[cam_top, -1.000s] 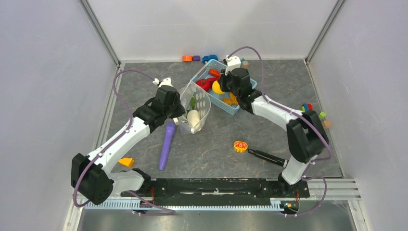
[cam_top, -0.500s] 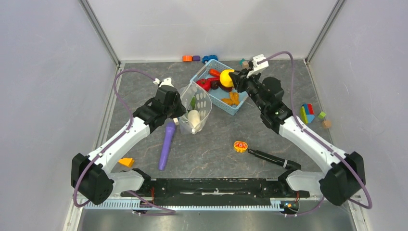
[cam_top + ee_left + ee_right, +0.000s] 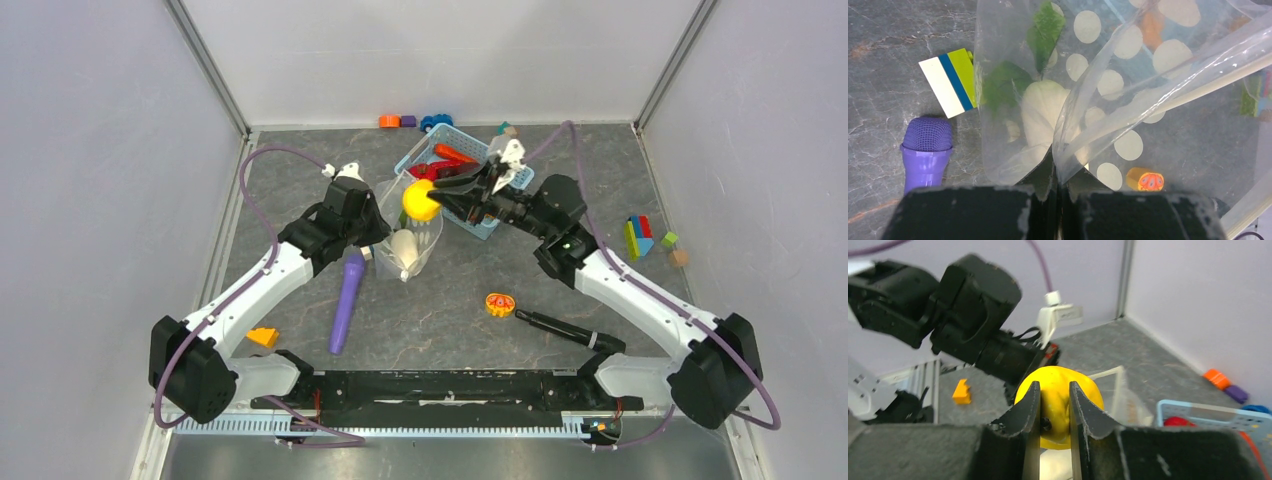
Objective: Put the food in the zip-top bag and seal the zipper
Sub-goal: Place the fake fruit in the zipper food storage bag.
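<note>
My left gripper (image 3: 372,232) is shut on the edge of the clear polka-dot zip-top bag (image 3: 408,228) and holds its mouth up and open; in the left wrist view the gripper (image 3: 1057,170) pinches the film. A white radish with green leaves lies inside the bag. My right gripper (image 3: 432,199) is shut on the yellow pepper (image 3: 419,199) and holds it over the bag's mouth; the right wrist view shows the pepper (image 3: 1058,390) between the fingers (image 3: 1028,410). Red and orange food (image 3: 437,165) lies in the light-blue basket (image 3: 482,228).
A long purple stick (image 3: 347,300) lies beside the bag. An orange slice piece (image 3: 500,304) and a black tool (image 3: 556,326) lie at front centre. Blocks sit at the right (image 3: 637,236), back (image 3: 405,121) and front left (image 3: 263,337). A striped block (image 3: 948,82) lies by the bag.
My right arm lifted the yellow pepper out of the basket and carried it left, to over the bag's mouth. The left arm and bag stayed still.
</note>
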Robot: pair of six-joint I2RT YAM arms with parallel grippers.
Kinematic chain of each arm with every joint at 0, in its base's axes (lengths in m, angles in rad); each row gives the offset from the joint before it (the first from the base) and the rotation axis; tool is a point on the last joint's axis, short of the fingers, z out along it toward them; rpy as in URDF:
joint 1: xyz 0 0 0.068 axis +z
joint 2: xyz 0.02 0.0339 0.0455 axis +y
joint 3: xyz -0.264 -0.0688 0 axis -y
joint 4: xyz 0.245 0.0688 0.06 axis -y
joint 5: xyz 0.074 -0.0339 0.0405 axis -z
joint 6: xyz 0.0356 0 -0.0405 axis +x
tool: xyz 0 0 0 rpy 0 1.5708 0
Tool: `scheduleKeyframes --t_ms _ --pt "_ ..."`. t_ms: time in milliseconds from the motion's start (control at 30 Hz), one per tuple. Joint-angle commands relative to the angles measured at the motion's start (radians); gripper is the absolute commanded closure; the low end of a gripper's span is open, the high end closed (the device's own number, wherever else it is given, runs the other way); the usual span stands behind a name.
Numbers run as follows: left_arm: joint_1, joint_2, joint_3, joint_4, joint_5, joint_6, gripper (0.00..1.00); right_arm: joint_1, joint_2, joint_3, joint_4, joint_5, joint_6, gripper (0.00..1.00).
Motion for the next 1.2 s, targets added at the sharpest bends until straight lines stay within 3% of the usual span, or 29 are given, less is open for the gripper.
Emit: scheduleKeyframes --t_ms 0,133,500,1167 --pt "0.004 -0.008 -0.004 0.047 0.048 -0.033 0.98 0.059 0.052 0.036 -0.019 -0.073 -0.049 1.00" --pt "0.004 -0.014 -0.010 0.044 0.051 -0.034 0.98 0.097 0.073 0.039 -0.070 -0.022 -0.112 1.00" --pt "0.004 -0.022 0.012 0.026 0.091 -0.030 0.98 0.201 0.149 0.071 -0.226 0.307 -0.271 1.00" --pt "0.003 -0.153 -0.038 0.132 0.180 -0.007 0.98 0.288 0.258 0.170 -0.354 0.920 -0.339 0.98"
